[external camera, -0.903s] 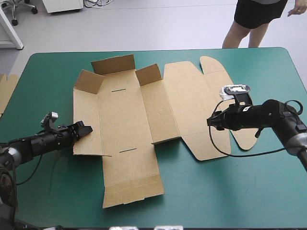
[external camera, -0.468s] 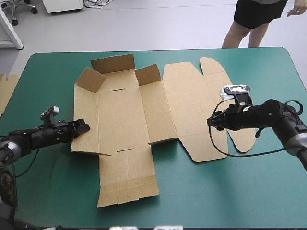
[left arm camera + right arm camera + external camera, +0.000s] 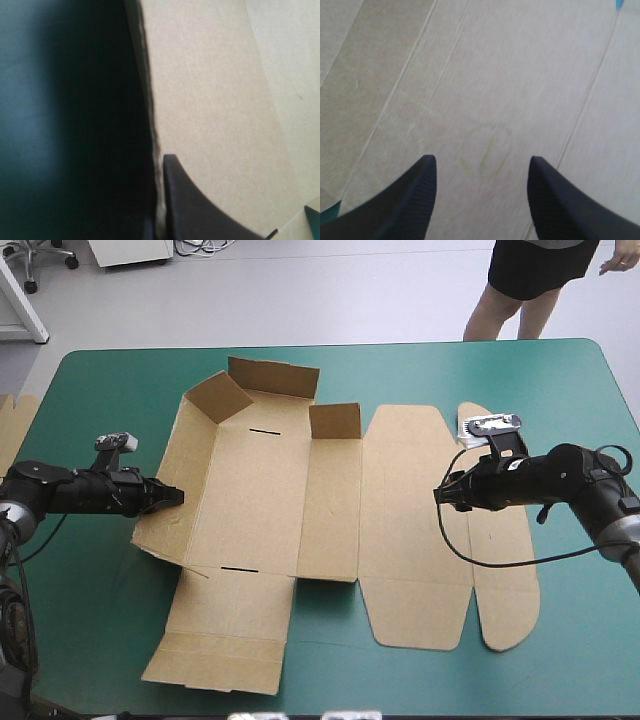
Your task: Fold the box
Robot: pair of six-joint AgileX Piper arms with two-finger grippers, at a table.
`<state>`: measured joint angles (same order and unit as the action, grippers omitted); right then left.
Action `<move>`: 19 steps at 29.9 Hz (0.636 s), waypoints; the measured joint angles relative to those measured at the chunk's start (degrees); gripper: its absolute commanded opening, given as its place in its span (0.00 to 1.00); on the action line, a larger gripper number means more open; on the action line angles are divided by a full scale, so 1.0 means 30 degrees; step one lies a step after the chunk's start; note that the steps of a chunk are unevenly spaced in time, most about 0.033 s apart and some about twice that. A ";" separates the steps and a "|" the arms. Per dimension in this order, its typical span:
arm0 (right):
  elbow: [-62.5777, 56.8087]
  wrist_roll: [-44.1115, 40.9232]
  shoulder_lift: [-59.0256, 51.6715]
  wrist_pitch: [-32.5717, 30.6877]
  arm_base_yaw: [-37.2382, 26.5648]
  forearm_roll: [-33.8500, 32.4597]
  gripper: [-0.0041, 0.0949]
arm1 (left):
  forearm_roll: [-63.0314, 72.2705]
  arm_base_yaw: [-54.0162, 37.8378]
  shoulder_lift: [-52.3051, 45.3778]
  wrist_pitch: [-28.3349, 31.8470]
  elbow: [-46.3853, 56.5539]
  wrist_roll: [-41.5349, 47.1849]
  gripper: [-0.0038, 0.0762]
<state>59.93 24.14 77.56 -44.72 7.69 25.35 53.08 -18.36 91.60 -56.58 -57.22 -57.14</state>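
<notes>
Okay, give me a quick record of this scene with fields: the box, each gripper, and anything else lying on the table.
box: brown board sheet, mostly flat on the teal-green table; three short flaps raised along its far side
left gripper: jaws shut on the box's left edge
right gripper: jaws open, over the flat panels at the box's right end, holding nothing
fold progress: no walls tucked yet
other: spare board at the table's left edge
</notes>
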 measured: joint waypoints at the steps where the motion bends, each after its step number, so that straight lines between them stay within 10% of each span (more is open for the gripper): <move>1: 0.0279 -0.0022 0.0000 -0.0236 0.0000 -0.0224 0.56 | -0.0596 0.0276 0.0000 0.0019 -0.0522 0.0000 0.04; 19: 0.2288 -0.3887 0.0099 -0.2034 -0.0481 -0.4755 0.56 | -0.6237 0.4098 0.1936 -0.0757 -0.8033 0.0718 0.04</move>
<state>66.80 12.48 77.86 -50.83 6.25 11.09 34.37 -6.07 97.41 -58.85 -81.32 -54.99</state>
